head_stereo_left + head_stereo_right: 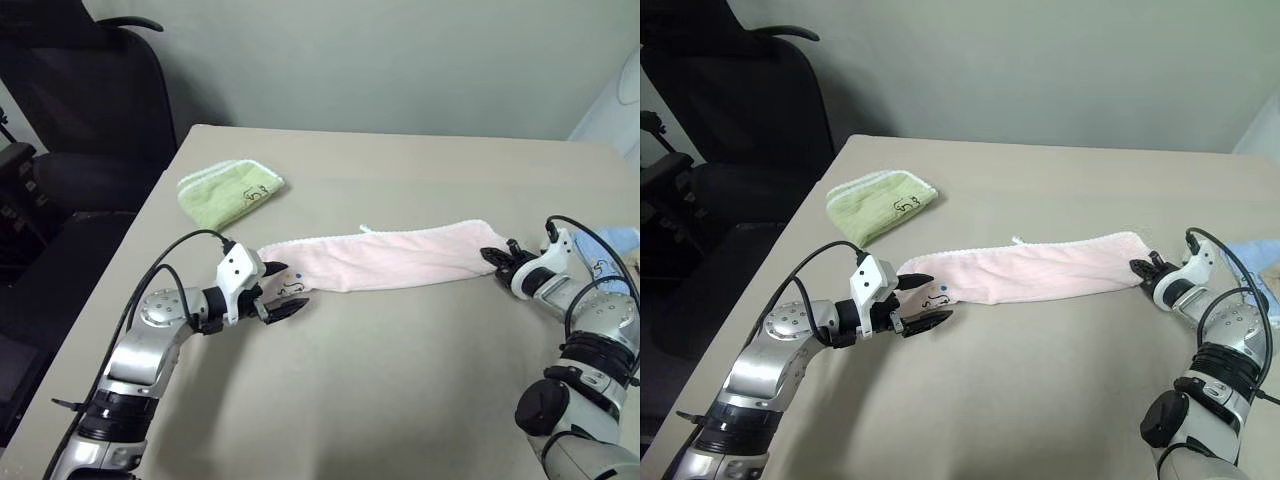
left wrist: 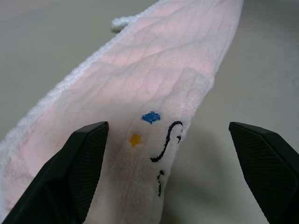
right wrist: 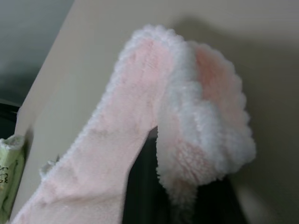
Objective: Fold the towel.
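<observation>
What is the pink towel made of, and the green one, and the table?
The pink towel looks like soft terry cloth: fluffy loops and a fuzzy white edge show up close. The green towel seems the same kind of cloth, with a pale trimmed edge. The table looks smooth, matte and beige, maybe laminate or painted board; that can't be told for sure.

Both arms: silver-grey metal segments, round joint housings, black collars between sections. Left arm [image 1: 150,340]: thin black cable loops above the forearm into a white boxy wrist block; round silver elbow housing with small dark screws. Left gripper [image 1: 282,293]: two black pointed fingers [image 2: 77,172] with fine-textured inner pads. Right arm [image 1: 590,340]: black cables arch over a white-and-silver wrist; black round knob low on it. Right gripper [image 1: 497,258]: black.
</observation>
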